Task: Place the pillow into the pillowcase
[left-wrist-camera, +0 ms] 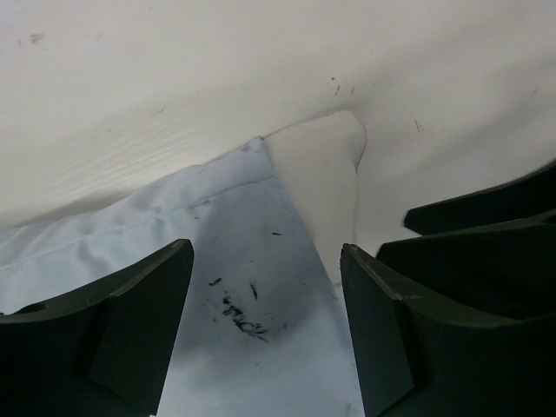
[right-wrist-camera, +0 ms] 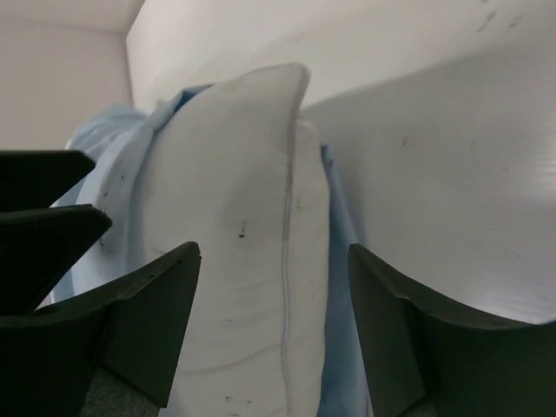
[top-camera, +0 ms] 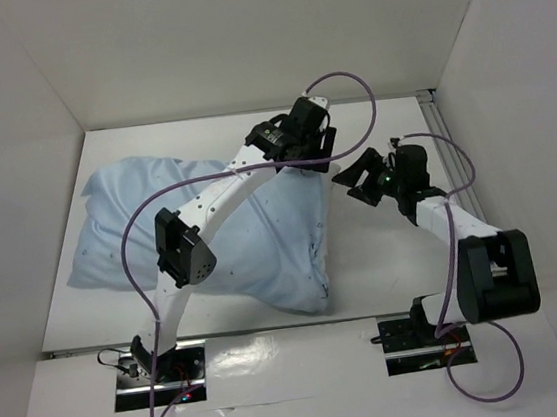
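The light blue pillowcase (top-camera: 263,245) lies stuffed and plump across the left and middle of the table. The white pillow shows only at the case's far right end. In the left wrist view a white pillow corner (left-wrist-camera: 321,174) pokes past the blue hem (left-wrist-camera: 174,217). In the right wrist view the seamed pillow end (right-wrist-camera: 243,261) stands out of the blue cloth (right-wrist-camera: 340,261). My left gripper (top-camera: 325,151) (left-wrist-camera: 268,252) hangs open just above that corner, holding nothing. My right gripper (top-camera: 358,185) (right-wrist-camera: 274,252) is open, its jaws either side of the pillow end.
White walls close in the table at the back and both sides. A rail (top-camera: 444,139) runs along the right edge. The left arm's elbow (top-camera: 184,247) hangs over the pillowcase. The two grippers stand close together, and the right gripper's dark fingers (left-wrist-camera: 486,217) show in the left wrist view.
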Action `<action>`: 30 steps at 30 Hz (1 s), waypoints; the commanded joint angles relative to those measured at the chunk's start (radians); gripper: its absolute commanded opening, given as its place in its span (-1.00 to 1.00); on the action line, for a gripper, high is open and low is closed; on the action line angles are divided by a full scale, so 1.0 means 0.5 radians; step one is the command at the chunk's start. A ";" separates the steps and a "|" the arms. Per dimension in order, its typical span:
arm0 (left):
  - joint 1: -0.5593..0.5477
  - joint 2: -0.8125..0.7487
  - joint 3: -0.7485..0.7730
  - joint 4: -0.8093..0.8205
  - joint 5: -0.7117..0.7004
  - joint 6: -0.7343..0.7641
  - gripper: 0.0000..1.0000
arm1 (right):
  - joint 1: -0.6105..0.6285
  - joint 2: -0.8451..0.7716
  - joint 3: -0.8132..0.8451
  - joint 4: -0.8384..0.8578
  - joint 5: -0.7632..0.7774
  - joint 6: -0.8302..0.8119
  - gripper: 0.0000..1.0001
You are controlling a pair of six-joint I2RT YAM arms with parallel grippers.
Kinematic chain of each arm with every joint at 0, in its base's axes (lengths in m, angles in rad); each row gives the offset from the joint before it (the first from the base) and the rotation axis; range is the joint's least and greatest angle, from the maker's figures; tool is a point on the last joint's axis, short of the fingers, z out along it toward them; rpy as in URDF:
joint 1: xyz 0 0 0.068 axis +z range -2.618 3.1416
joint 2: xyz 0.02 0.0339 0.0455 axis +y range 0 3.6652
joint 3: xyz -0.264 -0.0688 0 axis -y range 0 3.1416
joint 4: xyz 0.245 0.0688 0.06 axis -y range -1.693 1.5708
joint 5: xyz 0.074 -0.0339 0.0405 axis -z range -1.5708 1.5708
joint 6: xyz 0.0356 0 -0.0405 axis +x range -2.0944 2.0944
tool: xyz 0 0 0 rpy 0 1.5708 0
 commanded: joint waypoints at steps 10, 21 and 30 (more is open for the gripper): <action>0.034 -0.125 -0.004 -0.007 0.287 0.053 -1.00 | 0.320 0.364 -0.061 0.783 -0.389 0.203 -0.46; 0.034 -0.405 -0.022 0.128 0.790 0.014 -1.00 | 0.363 0.094 -0.172 0.704 -0.407 0.108 -1.00; -0.006 -0.454 -0.068 0.149 0.744 -0.029 -1.00 | 0.381 -0.176 -0.254 0.457 -0.321 -0.061 -1.00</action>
